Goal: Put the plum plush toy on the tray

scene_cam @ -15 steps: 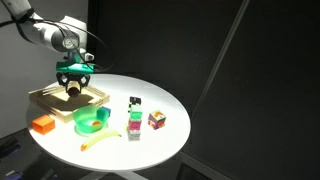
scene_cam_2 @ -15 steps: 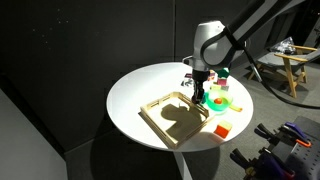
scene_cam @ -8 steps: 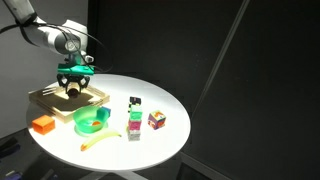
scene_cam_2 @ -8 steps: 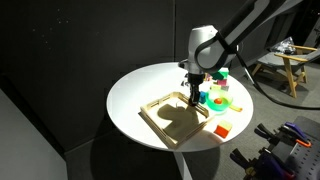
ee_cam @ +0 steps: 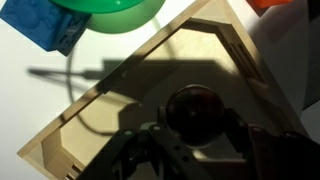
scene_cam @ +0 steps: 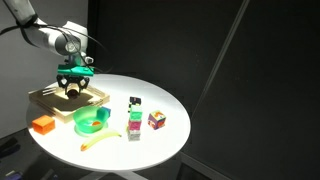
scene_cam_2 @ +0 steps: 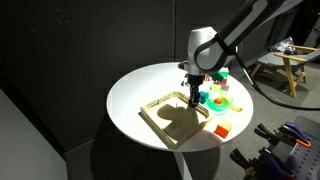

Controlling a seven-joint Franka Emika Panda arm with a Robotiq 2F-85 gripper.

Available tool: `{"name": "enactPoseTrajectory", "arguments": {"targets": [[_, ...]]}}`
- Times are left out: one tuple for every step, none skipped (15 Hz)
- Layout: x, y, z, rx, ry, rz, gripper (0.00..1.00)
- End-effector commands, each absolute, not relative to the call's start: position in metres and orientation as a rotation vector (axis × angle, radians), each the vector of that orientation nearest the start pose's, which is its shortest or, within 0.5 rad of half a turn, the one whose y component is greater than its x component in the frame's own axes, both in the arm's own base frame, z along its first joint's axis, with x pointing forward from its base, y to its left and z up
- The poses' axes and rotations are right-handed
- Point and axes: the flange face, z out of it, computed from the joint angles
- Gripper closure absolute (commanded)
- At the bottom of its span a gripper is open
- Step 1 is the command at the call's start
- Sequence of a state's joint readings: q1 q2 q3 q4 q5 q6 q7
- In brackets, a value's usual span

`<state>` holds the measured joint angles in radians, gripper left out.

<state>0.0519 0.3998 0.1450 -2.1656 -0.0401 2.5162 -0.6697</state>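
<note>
Plum plush toy (ee_cam: 195, 115) is sitting low and right of centre in the wrist view, with the jaws of the gripper (scene_cam: 73, 85) clamping its sides. It is hanging over the tray (ee_cam: 120, 95), throwing a shadow onto the wooden floor. A green bowl (ee_cam: 115, 12) is lying beyond the tray's rim at the top edge, beside a blue block (ee_cam: 45, 25) at upper left.
</note>
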Motion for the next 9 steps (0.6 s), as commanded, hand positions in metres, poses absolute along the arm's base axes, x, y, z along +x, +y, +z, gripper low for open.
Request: {"name": "enactPoseTrajectory", "arguments": {"targets": [[0.5499, 0.111, 0.2064, -2.796, -1.333, 0.056, 0.41], [0.5499, 0.111, 0.2064, -2.796, -1.333, 0.056, 0.41], [0.5499, 0.1111, 0.2064, -2.796, -1.333, 0.056, 0.41], [0.5499, 0.1111, 0.2064, -2.796, -1.333, 0.056, 0.41], [0.5499, 0.1111, 0.2064, -2.796, -1.333, 0.056, 0.41], [0.5499, 0.1111, 0.2064, -2.796, -1.333, 0.056, 0.41], [0.5508, 0.1115, 0.2069, -2.797, -1.335, 0.053, 0.66], [0.552, 0.1133, 0.2074, -2.792, -1.344, 0.047, 0.66], [0.5527, 0.1152, 0.2072, -2.789, -1.345, 0.048, 0.66]]}}
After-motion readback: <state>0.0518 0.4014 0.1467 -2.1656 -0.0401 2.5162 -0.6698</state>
